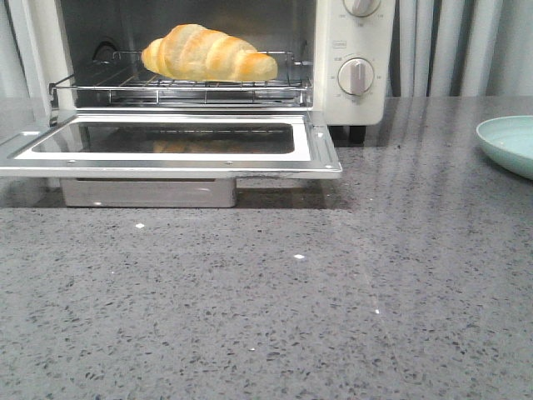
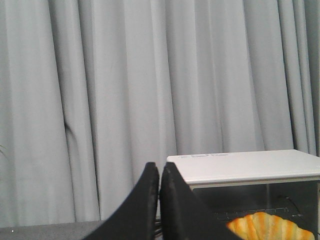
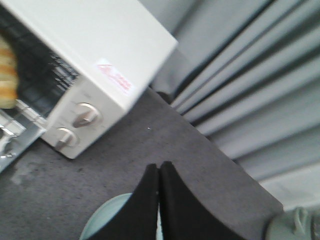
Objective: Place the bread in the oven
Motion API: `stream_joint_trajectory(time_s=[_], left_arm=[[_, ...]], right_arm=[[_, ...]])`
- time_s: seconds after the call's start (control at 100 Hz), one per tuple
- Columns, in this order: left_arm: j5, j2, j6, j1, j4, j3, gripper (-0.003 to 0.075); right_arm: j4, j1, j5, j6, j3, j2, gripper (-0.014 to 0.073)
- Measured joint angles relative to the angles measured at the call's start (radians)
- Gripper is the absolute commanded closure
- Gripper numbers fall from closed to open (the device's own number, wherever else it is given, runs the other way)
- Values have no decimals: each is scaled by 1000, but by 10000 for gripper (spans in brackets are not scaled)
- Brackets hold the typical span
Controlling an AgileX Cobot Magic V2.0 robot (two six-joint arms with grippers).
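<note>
The bread (image 1: 208, 54), a golden croissant-shaped roll, lies on the wire rack (image 1: 179, 83) inside the cream-white oven (image 1: 358, 100), whose glass door (image 1: 171, 142) hangs open and flat. The left wrist view catches the oven's top (image 2: 245, 167) and a bit of the bread (image 2: 270, 227). My left gripper (image 2: 159, 166) is shut with nothing in it, off to the oven's side. My right gripper (image 3: 159, 165) is shut and empty too, above the pale plate (image 3: 107, 217), with the oven (image 3: 85, 55) farther off. Neither gripper appears in the front view.
A pale green plate (image 1: 510, 143) sits at the right edge of the grey speckled counter (image 1: 266, 300). Grey curtains (image 2: 125, 100) hang behind the oven. The open door juts out over the counter on the left.
</note>
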Motion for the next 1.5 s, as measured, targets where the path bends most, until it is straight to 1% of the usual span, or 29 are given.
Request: stream_joint_trajectory(time_s=[0.1,0.19,0.36,0.69,0.95,1.17,1.5], left_arm=[[-47,0,0,0,-10,36,742],[-110,0,0,0,-35,92,742],[-203,0,0,0,-60,192,742],[-223,0,0,0,-58,315,741],[-216,0,0,0,-58,392,741],[-216,0,0,0,-58,394,741],[-216,0,0,0,-57,394,741]], right_arm=[[-9,-97,-11,2,14,-47,643],[-15,-162,-26,20,44,-95,643],[-15,-225,-34,39,121,-185,643],[-15,-229,-57,154,334,-401,643],[-15,-229,-57,176,485,-558,643],[-15,-229,-34,176,520,-624,643],[-15,-229,13,178,523,-632,643]])
